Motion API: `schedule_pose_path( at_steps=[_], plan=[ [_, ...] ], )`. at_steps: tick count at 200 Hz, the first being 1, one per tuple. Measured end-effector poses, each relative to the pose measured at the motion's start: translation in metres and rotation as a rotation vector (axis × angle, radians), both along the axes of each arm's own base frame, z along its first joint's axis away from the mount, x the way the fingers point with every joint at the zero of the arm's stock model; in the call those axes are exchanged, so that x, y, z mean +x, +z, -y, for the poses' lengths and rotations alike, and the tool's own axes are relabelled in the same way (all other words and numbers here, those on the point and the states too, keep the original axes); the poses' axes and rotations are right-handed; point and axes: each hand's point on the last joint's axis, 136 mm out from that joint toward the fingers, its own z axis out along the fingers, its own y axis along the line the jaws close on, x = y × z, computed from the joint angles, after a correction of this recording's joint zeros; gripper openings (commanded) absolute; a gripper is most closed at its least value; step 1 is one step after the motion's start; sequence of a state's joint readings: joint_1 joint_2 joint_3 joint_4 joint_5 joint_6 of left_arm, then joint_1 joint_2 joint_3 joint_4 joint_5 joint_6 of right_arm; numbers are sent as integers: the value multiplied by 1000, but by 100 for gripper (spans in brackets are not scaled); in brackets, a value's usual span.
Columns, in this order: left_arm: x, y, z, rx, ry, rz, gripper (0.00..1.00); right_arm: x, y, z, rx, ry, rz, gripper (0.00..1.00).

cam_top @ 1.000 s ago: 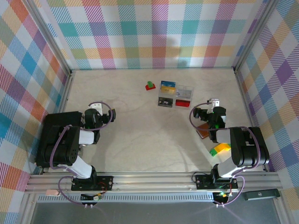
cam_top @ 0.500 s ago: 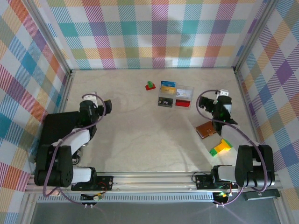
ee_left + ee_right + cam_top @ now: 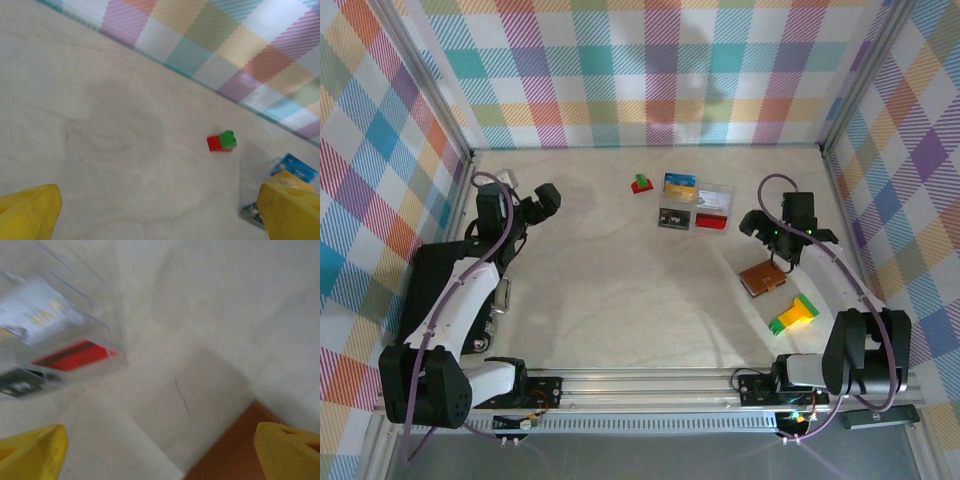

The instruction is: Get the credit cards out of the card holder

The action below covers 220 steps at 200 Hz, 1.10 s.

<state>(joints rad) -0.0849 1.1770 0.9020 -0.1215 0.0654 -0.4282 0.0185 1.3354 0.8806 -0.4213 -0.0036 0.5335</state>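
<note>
Scene: A pale desk (image 3: 620, 290) sat inside pastel plaid walls (image 3: 650, 70), with both arms reaching away from the near rail.

Left arm: The left gripper (image 3: 546, 199) hung over the far left part of the desk, well apart from every object. Its jaws stood wide open and empty. One yellow fingertip (image 3: 30, 212) sat in each lower corner of the wrist view, with bare desk between them.

Right arm: The right gripper (image 3: 772, 236) was poised on the right side, just beyond the card holder. Its jaws were spread wide and gripped nothing. Its yellow fingertips (image 3: 287, 450) framed bare desk and one brown corner of the holder.

Card holder: The reddish-brown card holder (image 3: 764, 277) lay flat on the right side of the desk. It sat between the right gripper and the yellow-green block, with neither set of jaws on it.

Block: A yellow-green block (image 3: 792, 314) rested near the holder, closer to the front rail.

Box: A clear plastic compartment box (image 3: 697, 207) sat far of centre, to the left of the right gripper. A blue-and-yellow card (image 3: 679, 182) and a red card (image 3: 711, 221) showed inside it.

Small brick: A red-and-green brick (image 3: 641, 184) lay just left of the box.
</note>
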Motion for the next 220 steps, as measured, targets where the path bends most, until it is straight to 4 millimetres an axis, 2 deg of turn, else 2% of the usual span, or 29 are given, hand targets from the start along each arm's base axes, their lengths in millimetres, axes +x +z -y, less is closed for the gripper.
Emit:
schedule_pose_path(
  at_steps=[18, 41, 92, 127, 151, 167, 182, 220],
  plan=[
    [-2, -8, 9, -47, -32, -36, 100, -14, -22, 1, 9, -24, -105, 87],
    [-1, -24, 23, -90, -81, -95, 100, -28, -38, 4, -4, -45, -179, 87],
    [-2, -55, 43, -122, -142, -196, 98, -38, -68, 11, -41, -62, -296, 82],
    [0, -63, 55, -134, -162, -227, 97, -40, -74, 12, -50, -76, -317, 82],
    [0, -69, 66, -144, -183, -245, 96, -40, -74, 6, -45, -74, -317, 82],
    [-2, -75, 75, -150, -198, -267, 95, -41, -75, -8, -35, -55, -319, 81],
    [-3, -82, 84, -157, -211, -291, 93, -43, -75, -31, -12, -20, -322, 81],
    [-12, -100, 116, -176, -256, -358, 91, -52, -71, -113, 100, 93, -327, 81]
  ],
)
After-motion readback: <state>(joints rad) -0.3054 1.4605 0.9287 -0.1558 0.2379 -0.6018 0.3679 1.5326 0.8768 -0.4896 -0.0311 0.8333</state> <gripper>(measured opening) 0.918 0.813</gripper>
